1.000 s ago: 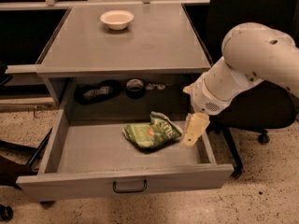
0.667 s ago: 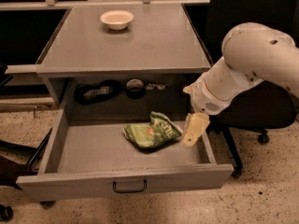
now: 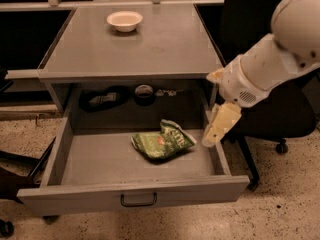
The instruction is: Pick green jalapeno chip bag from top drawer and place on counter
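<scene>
Since a second ago the chip bag [image 3: 162, 141] has not moved. The gripper [image 3: 210, 138] hangs almost where it was, under the counter's [image 3: 165, 49] front right corner, by the right wall of the drawer [image 3: 95, 159]; it only went up a little. So no grasp yet, I think. The gripper is spread. The bag lies flat, right of the drawer's middle, long axis left to right, crumpled end toward the gripper.

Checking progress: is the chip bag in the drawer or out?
In: chip bag lies on the drawer floor; end effector hangs beside it.
</scene>
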You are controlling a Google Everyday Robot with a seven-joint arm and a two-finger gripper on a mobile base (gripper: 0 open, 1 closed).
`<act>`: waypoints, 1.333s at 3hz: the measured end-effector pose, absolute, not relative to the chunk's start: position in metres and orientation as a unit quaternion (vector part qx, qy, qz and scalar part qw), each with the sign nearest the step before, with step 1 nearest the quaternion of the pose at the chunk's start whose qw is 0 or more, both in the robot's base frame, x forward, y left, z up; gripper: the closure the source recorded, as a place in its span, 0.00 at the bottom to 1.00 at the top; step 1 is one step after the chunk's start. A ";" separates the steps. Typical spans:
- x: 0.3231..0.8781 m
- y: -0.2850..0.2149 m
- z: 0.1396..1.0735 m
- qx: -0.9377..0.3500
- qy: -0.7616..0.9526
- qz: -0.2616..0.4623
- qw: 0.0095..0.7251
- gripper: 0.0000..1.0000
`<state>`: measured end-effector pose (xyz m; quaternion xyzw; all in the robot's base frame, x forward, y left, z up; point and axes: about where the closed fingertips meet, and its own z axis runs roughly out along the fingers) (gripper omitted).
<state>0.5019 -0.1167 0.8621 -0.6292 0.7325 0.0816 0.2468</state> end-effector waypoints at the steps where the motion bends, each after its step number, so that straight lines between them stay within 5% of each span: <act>1: 0.479 -0.145 0.932 -0.594 0.746 0.032 0.298 0.00; 4: 0.494 -0.100 0.880 -0.628 0.724 0.038 0.282 0.00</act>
